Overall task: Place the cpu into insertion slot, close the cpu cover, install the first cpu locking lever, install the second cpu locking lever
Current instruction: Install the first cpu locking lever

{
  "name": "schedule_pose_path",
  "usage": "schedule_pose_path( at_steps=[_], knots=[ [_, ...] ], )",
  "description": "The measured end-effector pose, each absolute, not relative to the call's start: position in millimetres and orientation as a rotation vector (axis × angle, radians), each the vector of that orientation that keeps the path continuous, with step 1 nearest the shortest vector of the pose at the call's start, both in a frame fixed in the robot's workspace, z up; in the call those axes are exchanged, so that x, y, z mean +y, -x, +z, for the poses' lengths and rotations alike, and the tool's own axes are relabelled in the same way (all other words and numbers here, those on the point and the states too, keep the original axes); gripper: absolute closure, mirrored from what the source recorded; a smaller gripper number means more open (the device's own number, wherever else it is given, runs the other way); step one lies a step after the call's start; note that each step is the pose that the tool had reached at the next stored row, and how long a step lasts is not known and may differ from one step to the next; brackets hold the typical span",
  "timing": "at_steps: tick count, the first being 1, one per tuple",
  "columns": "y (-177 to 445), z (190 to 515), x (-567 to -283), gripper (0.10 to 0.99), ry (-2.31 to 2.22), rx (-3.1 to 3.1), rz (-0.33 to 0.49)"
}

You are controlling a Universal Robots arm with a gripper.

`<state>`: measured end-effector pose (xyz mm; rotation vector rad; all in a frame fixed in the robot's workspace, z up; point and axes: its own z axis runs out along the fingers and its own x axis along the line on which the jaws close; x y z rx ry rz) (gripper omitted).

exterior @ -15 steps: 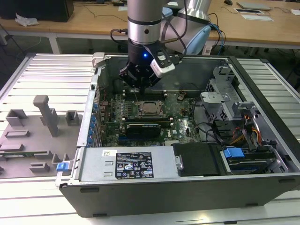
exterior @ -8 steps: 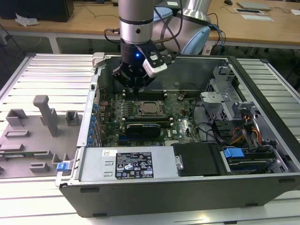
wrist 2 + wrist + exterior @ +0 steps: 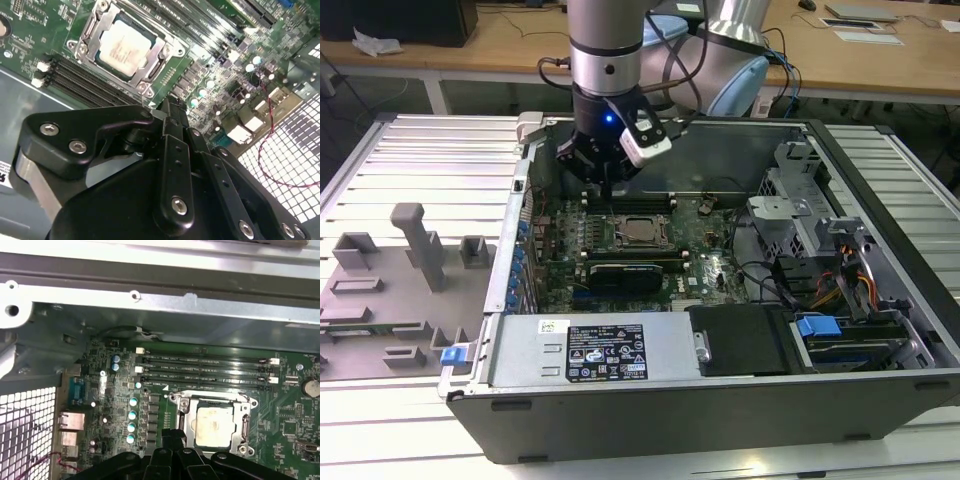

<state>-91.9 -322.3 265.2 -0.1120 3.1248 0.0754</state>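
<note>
Entry: small flat square silver-grey cpu (image 3: 640, 231), centre of the exterior view, on the green circuit board (image 3: 708, 268) inside an open grey metal computer case (image 3: 650, 410). The square silvery metal cpu cover (image 3: 156, 60) lies flat around it, and the chip top shows through its window. The black gripper (image 3: 608, 190) is just above the chip in the frame, fingers (image 3: 174, 127) pressed together, clear of the chip. The case rests on a ribbed aluminium desk (image 3: 420, 150).

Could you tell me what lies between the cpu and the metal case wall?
The long black memory slots lie between cpu and case wall, in the first wrist view.
</note>
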Motion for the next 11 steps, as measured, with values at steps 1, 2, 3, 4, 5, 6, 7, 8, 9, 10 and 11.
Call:
schedule_pose_path(
  at_steps=[1,2,3,4,5,6,7,8,9,10,11],
  knots=[
    [92.8,265.1,-322.2,0.98,0.112,3.125,0.078],
    [92.8,265.1,-322.2,0.98,0.112,3.125,0.078],
    [92.8,265.1,-322.2,0.98,0.112,3.125,0.078],
    [93.0,265.1,-322.3,0.98,0.112,3.125,0.079],
    [93.6,265.1,-322.3,0.98,0.112,3.125,0.08],
    [94.1,264.9,-322.3,0.98,0.112,3.125,0.083],
    [95.3,264.5,-322.3,0.98,0.112,3.124,0.088],
    [96.4,264.3,-322.3,0.98,0.112,3.124,0.092],
    [97.5,264.1,-322.3,0.98,0.112,3.124,0.096],
    [99.6,263.7,-322.3,0.98,0.112,3.123,0.113],
    [100.4,263.4,-322.3,0.98,0.112,3.122,0.134]
  ],
)
